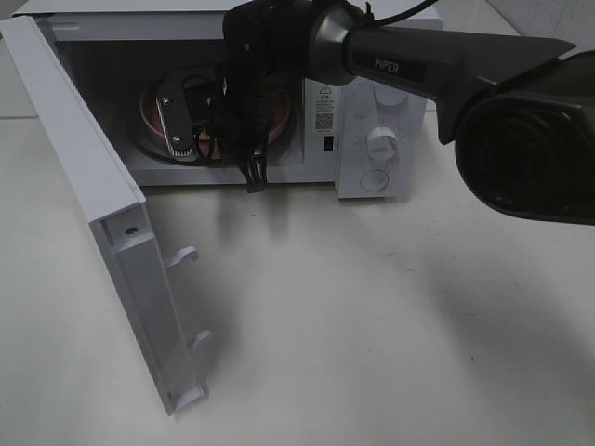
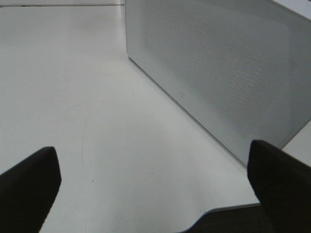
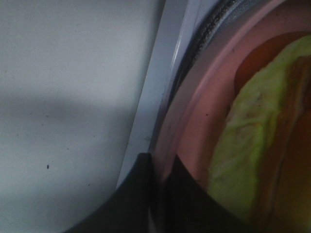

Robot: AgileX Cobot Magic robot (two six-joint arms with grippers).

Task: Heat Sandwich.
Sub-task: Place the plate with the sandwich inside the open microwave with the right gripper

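Loading step: right tool point(image 3: 159, 162) grips the pink plate point(image 3: 204, 111), sandwich point(image 3: 243, 160) aboard, inside the microwave point(image 1: 372, 111); left tool point(image 2: 153, 160) gapes. Next, I judge: release, withdraw, close door point(image 1: 102, 186).

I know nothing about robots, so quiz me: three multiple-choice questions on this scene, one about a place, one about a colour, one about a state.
1. Where is the sandwich?
A. on the table
B. on a plate inside the microwave
C. atop the microwave

2. The plate's colour?
A. blue
B. black
C. pink

3. The microwave door is:
A. open
B. shut
C. missing

Answers:
1 B, the sandwich lies on the plate within the cavity.
2 C, its rim shows pink.
3 A, the door stands swung wide.
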